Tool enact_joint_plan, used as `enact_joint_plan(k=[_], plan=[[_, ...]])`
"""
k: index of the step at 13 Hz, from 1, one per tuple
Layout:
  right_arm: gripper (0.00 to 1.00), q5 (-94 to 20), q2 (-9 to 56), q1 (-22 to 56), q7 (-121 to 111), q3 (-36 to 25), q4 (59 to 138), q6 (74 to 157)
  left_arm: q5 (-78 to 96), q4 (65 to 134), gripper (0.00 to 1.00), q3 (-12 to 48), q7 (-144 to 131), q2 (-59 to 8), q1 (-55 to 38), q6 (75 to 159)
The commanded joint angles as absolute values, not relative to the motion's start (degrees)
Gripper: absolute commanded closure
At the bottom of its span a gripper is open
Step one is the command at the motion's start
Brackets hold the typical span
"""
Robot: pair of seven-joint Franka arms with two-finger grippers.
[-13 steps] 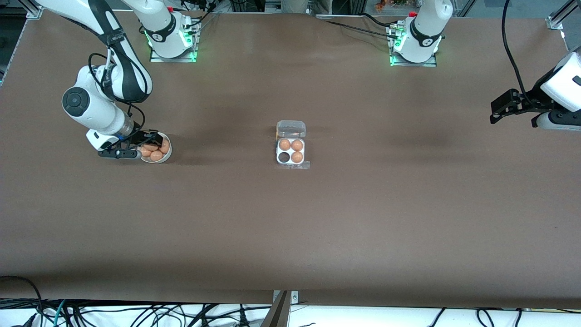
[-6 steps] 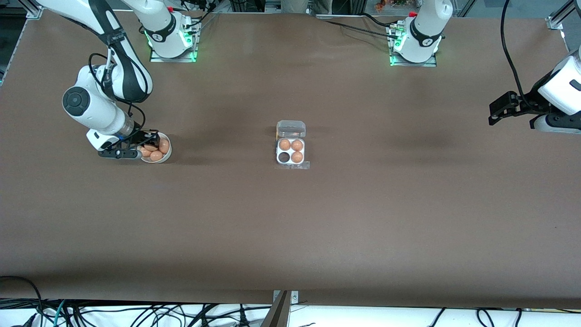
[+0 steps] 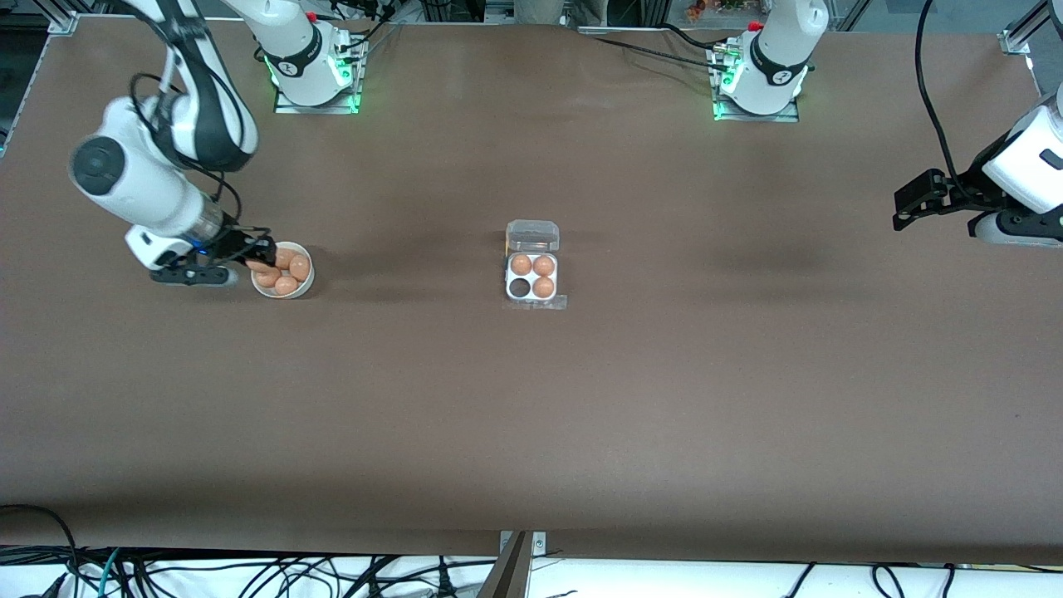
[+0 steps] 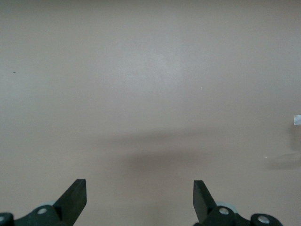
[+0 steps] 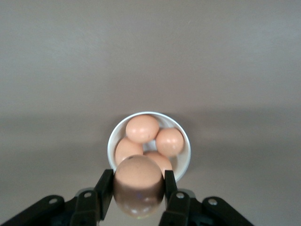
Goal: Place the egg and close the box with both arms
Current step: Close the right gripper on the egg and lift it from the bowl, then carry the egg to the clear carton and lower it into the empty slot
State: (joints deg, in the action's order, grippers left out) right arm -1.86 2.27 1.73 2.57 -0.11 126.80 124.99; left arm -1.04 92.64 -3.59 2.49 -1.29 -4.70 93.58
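One egg (image 5: 138,184) sits clamped between the fingers (image 5: 104,188) of the right gripper (image 3: 256,254), raised over the rim of the white bowl (image 3: 303,286) at the right arm's end of the table (image 3: 531,415). In the right wrist view the held egg hangs above the bowl edge; four more brown eggs (image 5: 142,128) lie in the bowl below it. The right arm (image 3: 133,178) reaches down from its base, elbow bent high, wrist angled toward the bowl.

The box (image 3: 531,278) stands near the table's middle, well apart from the right gripper, toward the left arm's end from the bowl. Its clear lid (image 3: 532,236) is open and lies on the side farther from the front camera. Three cells hold eggs; the empty cell (image 3: 520,287) is the one nearer the front camera and toward the right arm's end.

The left gripper (image 3: 913,198) hangs over bare table at the left arm's end, well apart from the box, and the left arm (image 3: 1026,166) waits there. Its fingers (image 4: 75,195) stand wide apart with nothing between them; the left wrist view shows only table surface below.
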Motion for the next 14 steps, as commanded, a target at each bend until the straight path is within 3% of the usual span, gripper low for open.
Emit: enact_joint_plan(k=[1, 4, 6, 10, 14], plan=[[1.0, -1.3, 0.3, 1.7, 3.6, -1.1, 112.2, 104.8, -1.8, 91.2, 0.0, -3.5, 1.8, -1.8, -4.7, 92.6], [1.0, -1.3, 1.1, 1.4, 3.1, -1.8, 97.3, 91.0, -1.7, 91.2, 0.0, -3.5, 1.8, -1.8, -4.7, 92.6], [1.0, -1.4, 1.8, 1.3, 2.9, -1.8, 92.1, 85.5, -1.8, 91.2, 0.0, -3.5, 1.8, -1.8, -4.6, 92.6], [1.0, -2.6, 4.1, 3.9, 11.6, 0.7, 88.4, 84.0, -1.8, 91.2, 0.0, -3.5, 1.9, -1.8, -4.5, 92.6], [1.0, -7.5, 12.7, 12.6, 24.4, 3.9, 85.3, 89.8, -1.8, 91.2, 0.0, -3.5, 1.9, -1.8, -4.4, 92.6]])
